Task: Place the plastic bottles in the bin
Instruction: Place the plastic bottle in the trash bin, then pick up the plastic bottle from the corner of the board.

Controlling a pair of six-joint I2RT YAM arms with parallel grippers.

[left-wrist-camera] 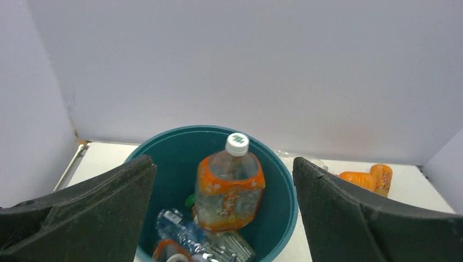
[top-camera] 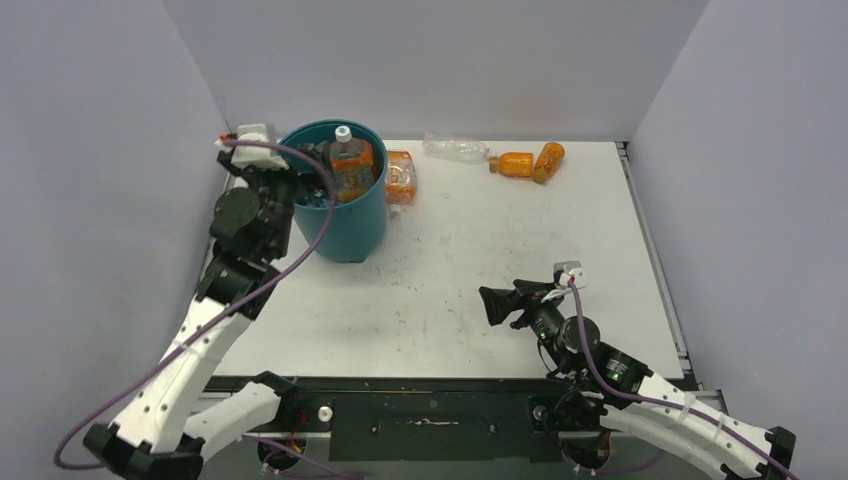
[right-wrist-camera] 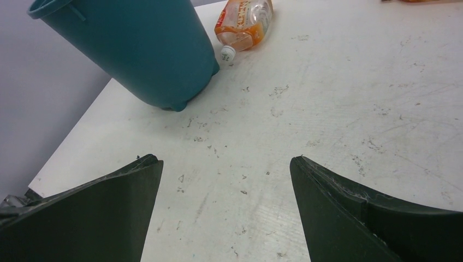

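Where the bin [left-wrist-camera: 279, 218] deepens, crumpled bottles [left-wrist-camera: 185, 232] lie half-seen.

The left claw [left-wrist-camera: 223, 162] has black fingers, and between them shows the teal-blue bin [left-wrist-camera: 284, 202]. Inside it stands a labelled bottle [left-wrist-camera: 229, 191], clear with an orange label flecked with small white marks and a white cap printed in green. Nearer the claw lie a blue-tinted bottle [left-wrist-camera: 183, 225], clear and crinkled, and a green patch [left-wrist-camera: 189, 201]. Beyond the claw's right finger are two solid orange bottles [left-wrist-camera: 371, 177]. Ahead of the black right claw [right-wrist-camera: 225, 159] the tabletop [right-wrist-camera: 338, 98] is white, speckled with dark scuffs. Far ahead lies a second labelled bottle [right-wrist-camera: 243, 24], clear, orange-labelled, white-capped.
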